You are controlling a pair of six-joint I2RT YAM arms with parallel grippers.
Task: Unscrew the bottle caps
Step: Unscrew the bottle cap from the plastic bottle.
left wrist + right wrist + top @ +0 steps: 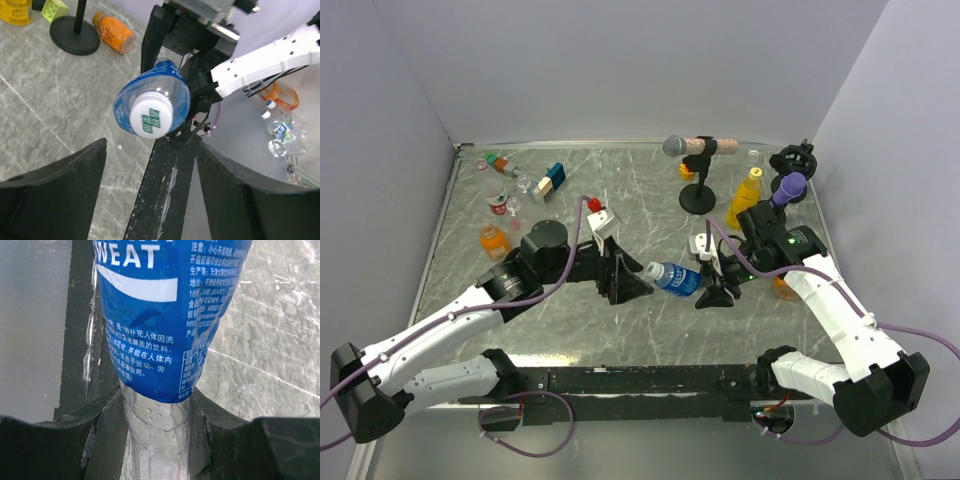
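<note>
While my right tool (713,283) is pinching the clear bottle (165,315) below its blue label, sideways above the surface (670,340), I am reading "SWEAT" and Chinese print there. My left tool (638,284) is standing spread around the green-marked white cap (151,116), untouching.

right gripper (706,287): gripping blue-label bottle (675,278) | left gripper (642,283): just beside bottle

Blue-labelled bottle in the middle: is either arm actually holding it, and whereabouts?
The right gripper clamps the blue-labelled bottle by its clear section below the label, opposite the white cap. The left gripper holds nothing.
</note>
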